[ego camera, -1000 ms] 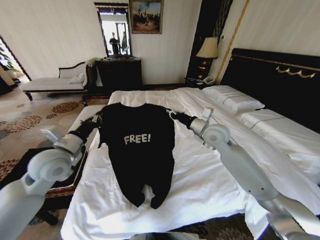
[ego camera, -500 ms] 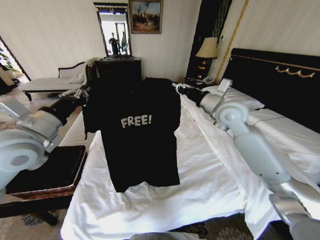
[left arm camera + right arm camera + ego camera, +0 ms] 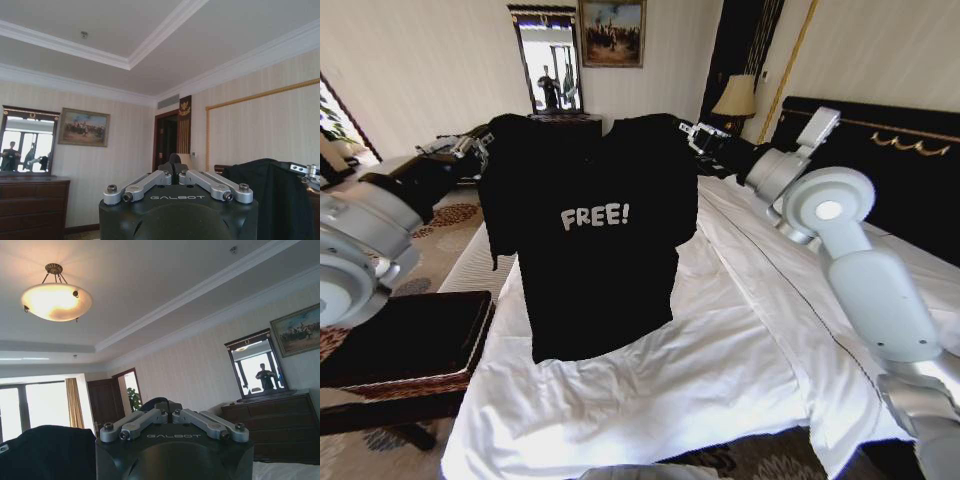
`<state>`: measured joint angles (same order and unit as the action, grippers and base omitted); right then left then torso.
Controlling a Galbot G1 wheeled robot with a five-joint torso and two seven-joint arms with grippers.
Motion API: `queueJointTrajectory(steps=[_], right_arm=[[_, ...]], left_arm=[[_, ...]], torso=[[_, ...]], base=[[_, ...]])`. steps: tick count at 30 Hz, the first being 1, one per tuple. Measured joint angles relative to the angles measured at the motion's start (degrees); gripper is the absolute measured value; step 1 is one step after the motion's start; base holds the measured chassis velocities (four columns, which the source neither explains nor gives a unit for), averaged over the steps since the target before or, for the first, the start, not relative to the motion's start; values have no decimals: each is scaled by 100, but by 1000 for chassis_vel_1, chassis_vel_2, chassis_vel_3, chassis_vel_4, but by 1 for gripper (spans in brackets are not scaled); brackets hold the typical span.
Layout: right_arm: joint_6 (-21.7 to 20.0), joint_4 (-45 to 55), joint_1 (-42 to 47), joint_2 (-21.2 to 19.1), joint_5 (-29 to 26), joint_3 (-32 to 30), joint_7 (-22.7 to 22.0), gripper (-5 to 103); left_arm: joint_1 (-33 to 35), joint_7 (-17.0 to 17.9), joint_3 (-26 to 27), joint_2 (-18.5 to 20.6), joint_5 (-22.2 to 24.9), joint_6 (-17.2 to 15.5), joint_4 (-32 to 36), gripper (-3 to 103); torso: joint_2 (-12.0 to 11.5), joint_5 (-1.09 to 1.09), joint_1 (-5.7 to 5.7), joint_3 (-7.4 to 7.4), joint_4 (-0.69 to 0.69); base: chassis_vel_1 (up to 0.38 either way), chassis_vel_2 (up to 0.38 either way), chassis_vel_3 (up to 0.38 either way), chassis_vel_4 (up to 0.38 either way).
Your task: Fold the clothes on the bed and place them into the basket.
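Both grippers are up at shoulder height with the black T-shirt (image 3: 590, 235) stretched between them: we have our left gripper (image 3: 480, 143) pinched on one shoulder of the shirt and our right gripper (image 3: 690, 130) pinched on the other, so the garment hangs flat and facing us, its white "FREE!" lettering upright across the chest. In our left wrist view the left gripper (image 3: 175, 176) has its fingers drawn together at the tips, and the shirt's far shoulder (image 3: 270, 200) appears off to one side as a dark mass with the other arm's gripper at its edge. In our right wrist view the right gripper (image 3: 167, 410) is likewise drawn in at the tips, with dark cloth (image 3: 47, 452) bunched low at one side. The shirt hangs in the air over the bed (image 3: 720, 370); whether its lower hem brushes the white duvet or hangs just above it we cannot tell. Our right arm reaches out over the mattress on the side of the pillows (image 3: 880, 260) and the tall black headboard (image 3: 880, 160). On our left, beside the mattress edge and low down, stands the basket (image 3: 410, 350), its woven side brown and its top covered in black fabric, well apart from the raised shirt.
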<state>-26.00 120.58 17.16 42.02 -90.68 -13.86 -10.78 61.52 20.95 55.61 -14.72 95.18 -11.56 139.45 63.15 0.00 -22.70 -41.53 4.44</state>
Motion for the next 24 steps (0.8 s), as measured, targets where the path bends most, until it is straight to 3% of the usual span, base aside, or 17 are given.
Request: queueJointTrajectory(steps=[3, 7, 8, 11, 14, 18, 20, 22, 24], right_arm=[[4, 448, 496, -333, -261, -470, -47, 0], [91, 1251, 1403, -1067, -924, -1555, -147, 0], [91, 1251, 1403, -1067, -924, -1555, -147, 0], [106, 1756, 2054, -1431, -1457, -2613, -245, 0], [106, 1960, 2189, -1545, -1737, -2997, -367, 0], [73, 2330, 2330, -1869, -2760, -3800, -778, 0], [59, 2335, 2358, -1892, -2875, -3879, -829, 0], [20, 2337, 2430, -1971, -3379, -4174, -1128, 0], [-14, 2333, 2453, -1992, -3583, -4290, -1276, 0]], left_arm=[[36, 66, 108, -23, 170, -33, 247, 1], [144, 211, 860, 4, 993, -188, 416, 1], [144, 211, 860, 4, 993, -188, 416, 1], [211, 318, 1296, 41, 1639, -307, 417, 1], [294, 405, 1567, -7, 1952, -388, 415, 1], [403, 812, 2204, -154, 2696, -608, 406, 1], [415, 842, 2261, -161, 2761, -628, 405, 1], [445, 1091, 2709, -171, 3427, -761, 399, 1], [443, 1177, 2857, -143, 3678, -789, 398, 1]], torso=[[0, 2, 0, 0, 5], [1, 1, 2, 1, 2], [1, 1, 2, 1, 2], [1, 0, 2, 1, 5], [1, 0, 2, 1, 4], [2, -2, 2, 1, 1], [2, -3, 2, 1, 2], [1, -2, 2, 1, 2], [2, 0, 2, 1, -1]], base=[[0, 0, 0, 0], [0, 0, 0, 0], [0, 0, 0, 0], [0, 0, 0, 0], [0, 0, 0, 0], [0, 0, 0, 0], [0, 0, 0, 0], [0, 0, 0, 0], [0, 0, 0, 0]])
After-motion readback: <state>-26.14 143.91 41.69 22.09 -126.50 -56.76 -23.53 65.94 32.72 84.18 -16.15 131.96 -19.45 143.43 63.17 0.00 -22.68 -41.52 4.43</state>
